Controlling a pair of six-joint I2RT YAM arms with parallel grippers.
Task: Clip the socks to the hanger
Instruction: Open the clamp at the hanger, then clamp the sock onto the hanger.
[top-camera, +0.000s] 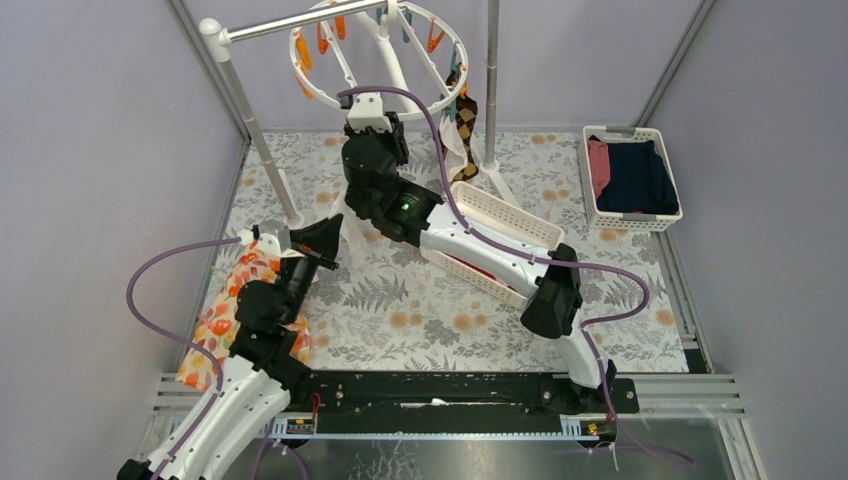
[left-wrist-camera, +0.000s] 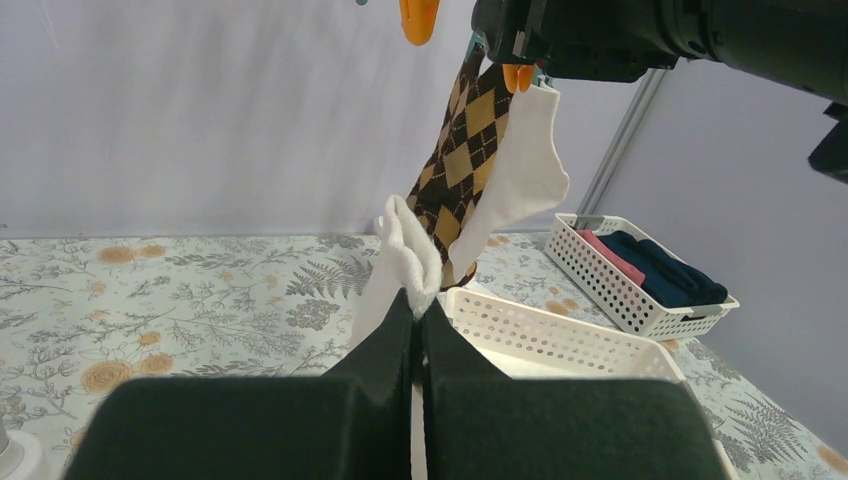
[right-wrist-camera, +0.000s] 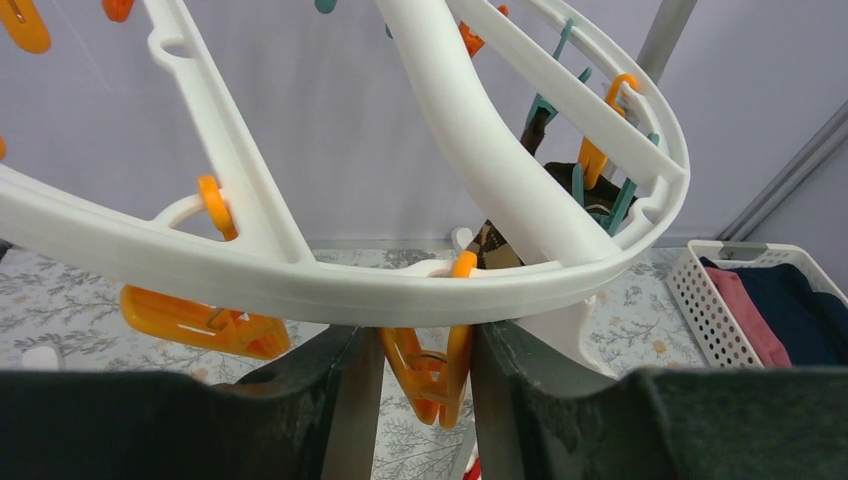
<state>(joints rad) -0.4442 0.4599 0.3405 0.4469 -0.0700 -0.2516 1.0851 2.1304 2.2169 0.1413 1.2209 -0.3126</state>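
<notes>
The round white hanger (top-camera: 300, 62) hangs from a rail at the back, with orange and teal clothespins on its rim (right-wrist-camera: 300, 275). A brown-and-tan argyle sock (left-wrist-camera: 465, 150) and a white sock (left-wrist-camera: 520, 175) hang clipped on its right side (top-camera: 465, 120). My left gripper (left-wrist-camera: 420, 305) is shut on another white sock (left-wrist-camera: 410, 250), held up over the mat (top-camera: 325, 240). My right gripper (right-wrist-camera: 425, 345) reaches up under the rim (top-camera: 368, 112). Its fingers press both sides of an orange clothespin (right-wrist-camera: 435, 365), whose tips still meet.
A long white slatted basket (top-camera: 505, 218) lies under the right arm, with something red (top-camera: 480, 270) in it. A second basket (top-camera: 660, 215) at the right holds navy and pink clothes. An orange floral cloth (top-camera: 222, 312) lies at the left. Rack poles (top-camera: 262, 145) (top-camera: 491, 80) stand by the hanger.
</notes>
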